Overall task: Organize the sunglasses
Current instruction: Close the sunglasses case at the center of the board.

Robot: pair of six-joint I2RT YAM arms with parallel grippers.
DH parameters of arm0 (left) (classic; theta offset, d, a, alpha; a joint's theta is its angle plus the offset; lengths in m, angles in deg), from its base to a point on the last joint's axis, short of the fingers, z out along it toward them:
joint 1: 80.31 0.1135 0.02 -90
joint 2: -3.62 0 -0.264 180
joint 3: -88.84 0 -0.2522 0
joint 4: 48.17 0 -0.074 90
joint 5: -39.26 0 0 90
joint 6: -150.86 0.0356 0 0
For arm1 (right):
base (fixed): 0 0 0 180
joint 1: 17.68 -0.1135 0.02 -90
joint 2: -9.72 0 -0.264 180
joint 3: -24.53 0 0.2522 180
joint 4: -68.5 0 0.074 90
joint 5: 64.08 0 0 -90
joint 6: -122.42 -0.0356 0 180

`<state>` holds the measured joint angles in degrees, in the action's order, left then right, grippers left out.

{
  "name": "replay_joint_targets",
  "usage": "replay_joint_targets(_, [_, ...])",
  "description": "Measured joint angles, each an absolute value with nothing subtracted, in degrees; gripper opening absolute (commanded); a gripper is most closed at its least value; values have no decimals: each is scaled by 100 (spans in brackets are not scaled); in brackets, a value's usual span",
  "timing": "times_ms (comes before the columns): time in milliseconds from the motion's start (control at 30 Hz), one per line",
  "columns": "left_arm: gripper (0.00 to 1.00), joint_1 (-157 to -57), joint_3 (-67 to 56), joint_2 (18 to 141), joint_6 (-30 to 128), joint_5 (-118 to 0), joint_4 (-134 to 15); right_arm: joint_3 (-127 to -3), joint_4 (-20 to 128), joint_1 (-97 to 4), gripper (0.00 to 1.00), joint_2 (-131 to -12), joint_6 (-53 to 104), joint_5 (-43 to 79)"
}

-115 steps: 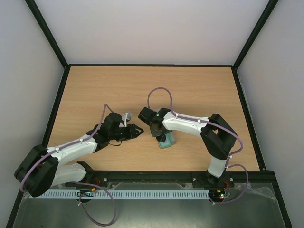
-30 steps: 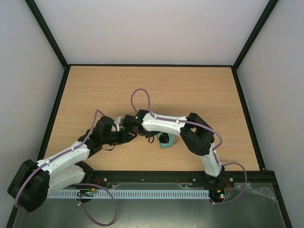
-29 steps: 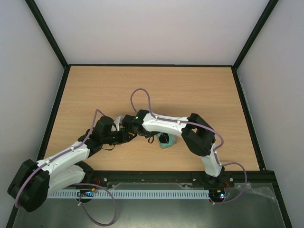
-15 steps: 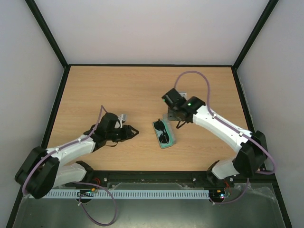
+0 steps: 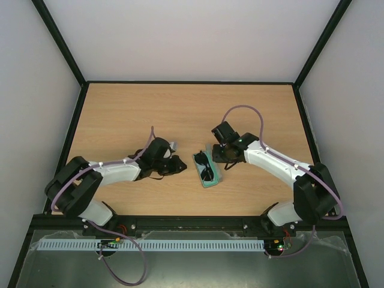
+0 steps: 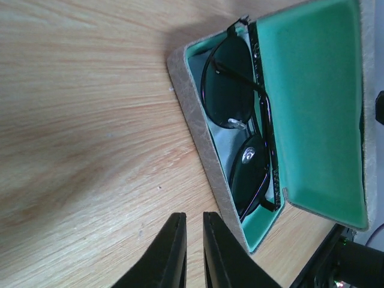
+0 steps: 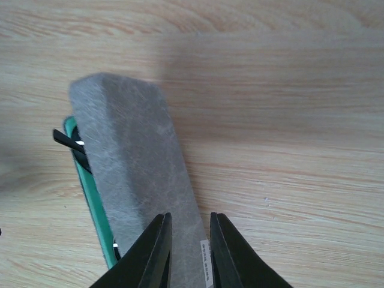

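Observation:
The sunglasses (image 5: pixel 206 168) lie folded inside the open grey case (image 5: pixel 214 182), which has green lining. The left wrist view shows both dark round lenses (image 6: pixel 231 96) in the case tray (image 6: pixel 198 144), with the lid (image 6: pixel 312 108) standing open beyond them. My left gripper (image 5: pixel 182 165) is just left of the case, low over the wood, with its fingers (image 6: pixel 192 216) nearly together and empty. My right gripper (image 5: pixel 217 158) is behind the lid's grey outer face (image 7: pixel 132 162), with its fingers (image 7: pixel 189 215) slightly apart and empty. A temple tip (image 7: pixel 73 143) peeks out past the lid.
The wooden table is bounded by a black frame, with a rail (image 5: pixel 192 221) along the near edge and white walls on the other sides. The two arms face each other across the case at mid table.
My right gripper has come down and forward to the back of the lid. My left gripper has moved right, closer to the case. The case and sunglasses have stayed in place.

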<state>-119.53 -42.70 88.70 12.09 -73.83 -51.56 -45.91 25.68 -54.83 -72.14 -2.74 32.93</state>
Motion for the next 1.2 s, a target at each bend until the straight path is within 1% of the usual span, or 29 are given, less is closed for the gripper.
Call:
replay_joint_targets(100, [5, -12073, -4274, 8999, 1137, -7333, -5093, -4395, 2682, -5456, 19, -7203, -274, 3229])
replay_joint_targets(200, [2, -12202, -4274, 9163, 1073, -7300, -4979, -4191, 2821, -5352, 15, -7144, -274, 3127])
replay_joint_targets(300, [2, -12305, -4274, 9469, 1005, -7309, -4756, -4012, 3027, -5273, 11, -7118, -272, 2952])
replay_joint_targets(533, [2, -12377, -3964, 10433, 927, -7475, -4017, -3724, 3659, -5247, 10, -7120, -282, 2204])
replay_joint_targets(667, [2, -12362, -3804, 10725, 918, -7534, -3681, -3678, 3772, -5229, 10, -7124, -296, 2158])
replay_joint_targets(900, [2, -12364, -3601, 11007, 938, -7625, -3423, -3656, 3975, -5437, 9, -7256, -322, 2047])
replay_joint_targets(1067, [2, -12375, -3573, 11047, 944, -7636, -3379, -3728, 4139, -5795, 7, -7708, -366, 1994])
replay_joint_targets(1200, [2, -12375, -3573, 11047, 946, -7639, -3377, -3798, 4190, -5843, 9, -7782, -427, 2003])
